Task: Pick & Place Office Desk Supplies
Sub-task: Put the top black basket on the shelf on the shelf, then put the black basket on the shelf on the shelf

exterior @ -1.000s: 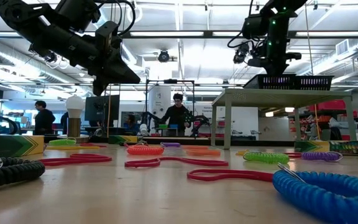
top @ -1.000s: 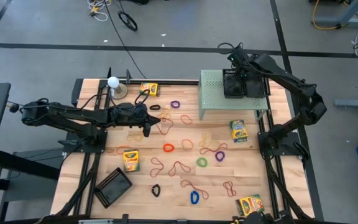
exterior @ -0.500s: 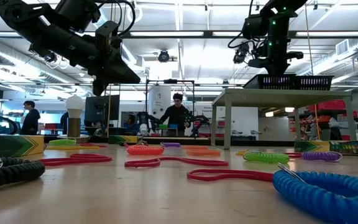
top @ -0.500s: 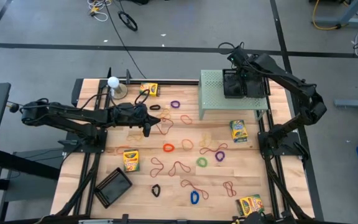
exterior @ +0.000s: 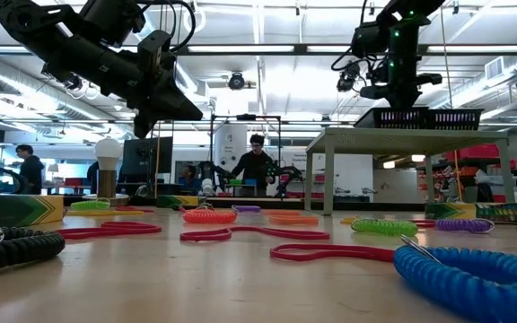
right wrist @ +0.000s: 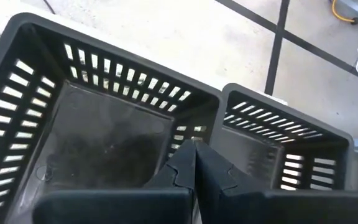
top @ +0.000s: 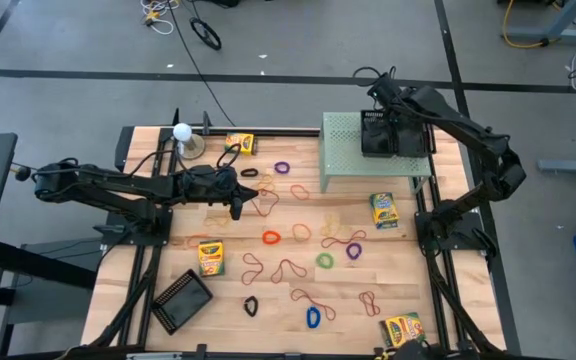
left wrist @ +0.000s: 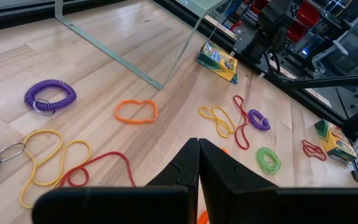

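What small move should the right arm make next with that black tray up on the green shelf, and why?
Probably open the right pincer and lift straight up. It is shut on the wall of a black mesh tray that already sits on the pale green shelf beside a second one, so letting go looks like what remains. The left pincer, shut, hangs over the rubber bands.

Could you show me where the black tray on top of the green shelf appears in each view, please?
High view: tray on the shelf, upper right, under the right gripper.
Low view: tray on the shelf top, right of centre.
Left wrist view: not in it; only a shelf leg shows.
Right wrist view: tray fills the frame, a second beside it.
Shared landmark: the shelf.
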